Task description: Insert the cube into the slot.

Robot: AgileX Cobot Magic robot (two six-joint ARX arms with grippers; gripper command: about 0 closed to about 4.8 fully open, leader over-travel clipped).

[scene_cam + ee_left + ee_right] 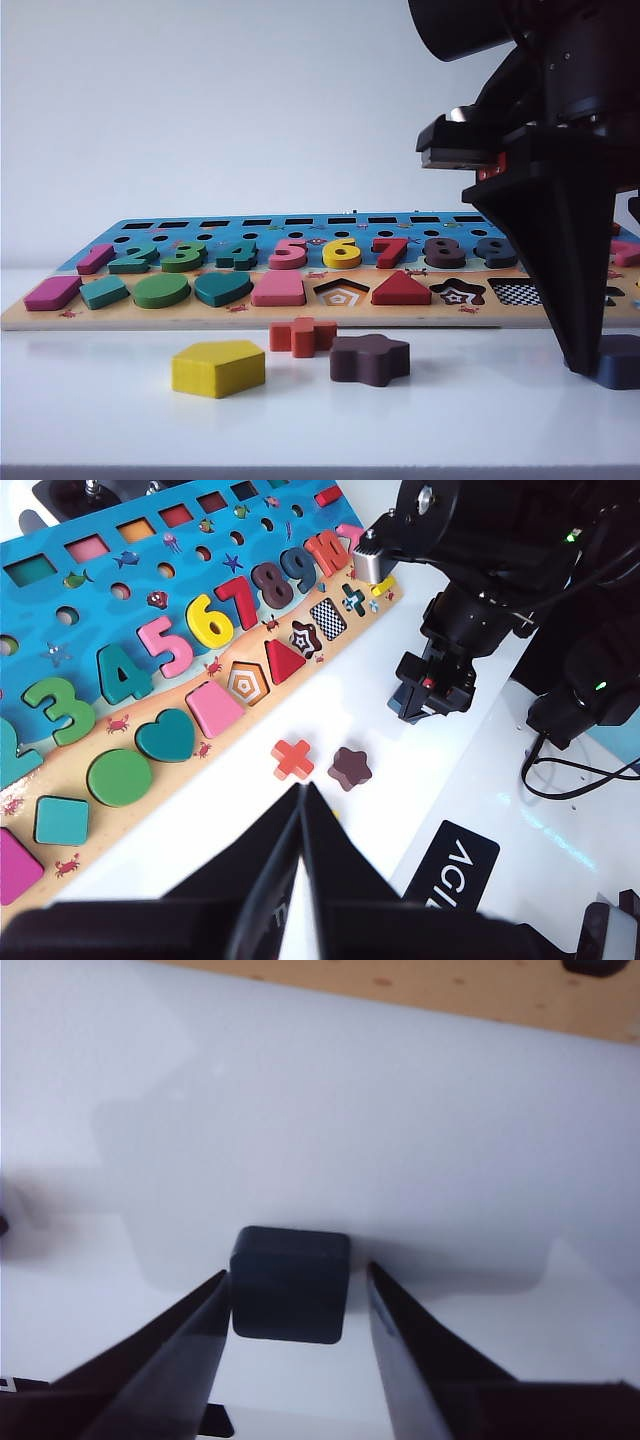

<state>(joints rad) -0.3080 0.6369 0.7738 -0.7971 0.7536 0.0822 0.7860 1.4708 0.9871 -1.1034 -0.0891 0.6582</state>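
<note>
Right claw [290,1305] is down at the desk [100,400], fingers straddling the cube [290,1282]: narrow gap on both sides, one finger looks about touching an edge, the other just clear, so jaws partly spread and not clamped. Cube lies flat on the desk, nothing lifted. In the exterior view the same claw [580,365] is a dark wedge at roughly 4 o'clock, tip on the desk with the cube [622,362] poking out just beside it at the frame edge. Nearest loose pieces on the desk: yellow pentagon [218,367] at 7 o'clock, brown star block [370,359] near centre, red cross [302,336] just behind and between them, all apart from the cube. Behind those, the shape board [150,316] leans up from the desk; the slot [515,292], checkerboard square, sits in the board's front row at 3 o'clock, partly hidden by the right arm, between the star recess [458,292] and the cross recess. Slot is empty. Left claw [302,825] hangs above the desk well clear of the board, fingertips pressed together, holding nothing; from its camera the slot [328,618] shows at 12 o'clock.
</note>
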